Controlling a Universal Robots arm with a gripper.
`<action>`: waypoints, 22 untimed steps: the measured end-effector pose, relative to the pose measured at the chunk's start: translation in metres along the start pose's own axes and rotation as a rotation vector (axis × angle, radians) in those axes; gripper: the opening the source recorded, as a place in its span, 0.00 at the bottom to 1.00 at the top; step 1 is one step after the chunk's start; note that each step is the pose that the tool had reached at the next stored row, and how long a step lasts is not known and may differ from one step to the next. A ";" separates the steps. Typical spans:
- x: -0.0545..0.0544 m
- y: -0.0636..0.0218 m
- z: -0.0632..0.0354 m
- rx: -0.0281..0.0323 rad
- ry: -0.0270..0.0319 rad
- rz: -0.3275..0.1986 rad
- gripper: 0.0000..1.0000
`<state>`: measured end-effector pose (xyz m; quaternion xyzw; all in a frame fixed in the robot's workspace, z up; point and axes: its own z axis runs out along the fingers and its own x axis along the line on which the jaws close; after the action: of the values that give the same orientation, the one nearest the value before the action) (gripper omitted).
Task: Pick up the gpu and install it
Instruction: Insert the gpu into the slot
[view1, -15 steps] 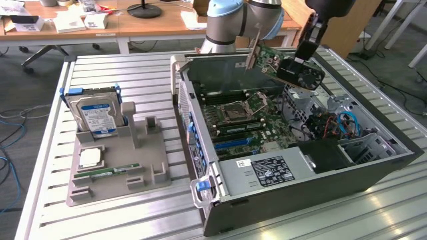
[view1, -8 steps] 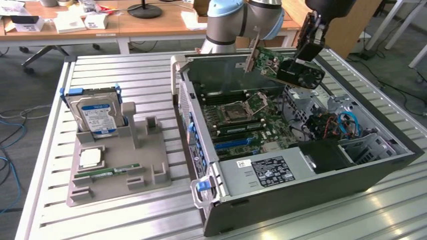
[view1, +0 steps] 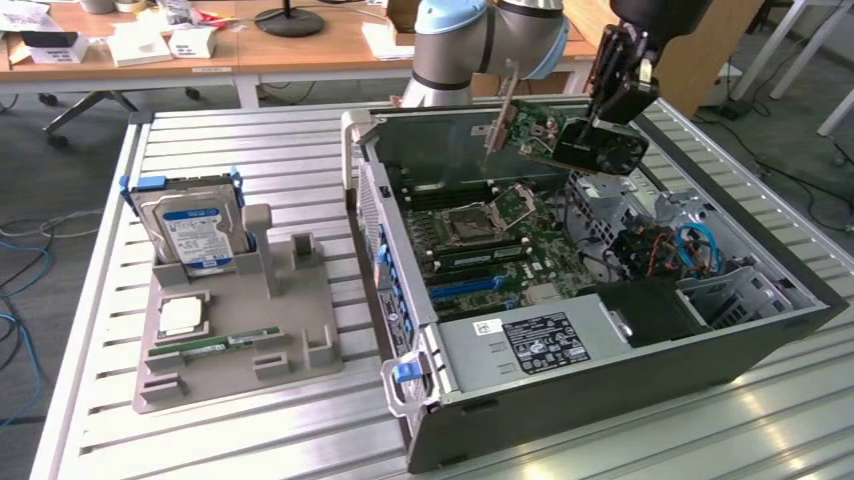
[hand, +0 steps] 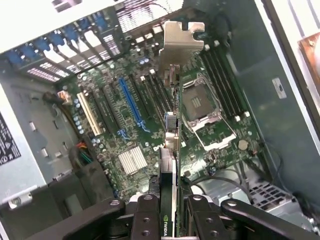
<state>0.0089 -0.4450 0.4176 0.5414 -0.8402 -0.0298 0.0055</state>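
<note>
- The hand (view1: 607, 135) is clenched on the gpu (view1: 554, 130). Its two black fingers (hand: 145, 220) press the card's flat faces from either side.
- The gpu hangs in the air above the far part of the open computer case (view1: 787, 330), clear of the boards below. It is tilted, with its silvery bracket (view1: 505, 105) toward the exterior view's left.
- In the wrist view the gpu (hand: 169, 200) is seen edge-on, and its bracket (hand: 180, 45) is at the end away from the hand (hand: 170, 202). It lines up over the motherboard (hand: 150, 135), between the blue expansion slot (hand: 131, 102) and the open CPU socket (hand: 205, 107).
- A small finned heatsink (hand: 132, 161) sits on the motherboard near the slots.
- The case lies on its side on the slatted metal bench (view1: 240, 150), with the power supply (view1: 534, 340) at its near end and blue cables (view1: 701, 245) toward the exterior view's right.
- To the exterior view's left of the case, a grey holder (view1: 300, 330) rests on the bench. It carries an upright hard drive (view1: 194, 225), a processor chip (view1: 180, 315) and a green memory stick (view1: 214, 343).
</note>
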 end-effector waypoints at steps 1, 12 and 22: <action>0.000 0.0000 0.0001 -0.0004 0.0010 -0.018 0.26; 0.000 0.0000 0.0010 -0.0050 0.0122 -0.219 0.26; 0.000 -0.0001 0.0026 -0.0093 0.0225 -0.400 0.26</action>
<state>0.0089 -0.4450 0.4151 0.6979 -0.7156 -0.0281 0.0113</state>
